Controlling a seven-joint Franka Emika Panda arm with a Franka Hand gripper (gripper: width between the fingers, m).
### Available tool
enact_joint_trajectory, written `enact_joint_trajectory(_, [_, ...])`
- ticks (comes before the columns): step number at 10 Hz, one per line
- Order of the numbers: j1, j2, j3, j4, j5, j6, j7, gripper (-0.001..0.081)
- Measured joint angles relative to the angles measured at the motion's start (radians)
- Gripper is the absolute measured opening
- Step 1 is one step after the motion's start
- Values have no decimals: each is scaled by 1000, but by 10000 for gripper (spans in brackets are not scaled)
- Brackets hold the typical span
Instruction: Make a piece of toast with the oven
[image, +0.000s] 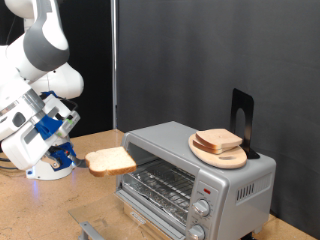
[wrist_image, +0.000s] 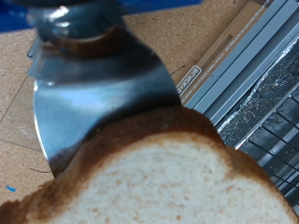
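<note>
Exterior view, left: the arm's blue-and-white hand (image: 62, 152) is held well above the wooden surface (image: 40, 215). The jaws are small here; they are clamped on a held object.

Projecting from the hand toward the exterior view's right is the piece of toast (image: 111, 160), lying flat and level, clear of the surface. In the wrist view the piece of toast (wrist_image: 159, 182) rests on a shiny metal blade (wrist_image: 93, 89), apparently a spatula; how the hand secures that blade is out of frame.

Governing relation: the slice's leading edge is just beside the mouth of the oven (image: 235, 185), whose door is down with the wire rack (image: 160, 182) exposed. The rack lies further right and slightly lower.

Right: a wooden plate (image: 232, 158) of spare slices (image: 218, 140) sits on the oven roof.
</note>
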Motion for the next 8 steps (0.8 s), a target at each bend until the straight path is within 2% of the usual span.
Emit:
enact_joint_trajectory(2, [0,3,9,-17,-32,30,3,477])
enact_joint_trajectory(4, [3,19,43,-51,-68,130,25,477])
enact_joint_trajectory(8, [20,54,100,-82,-33,223,35,477])
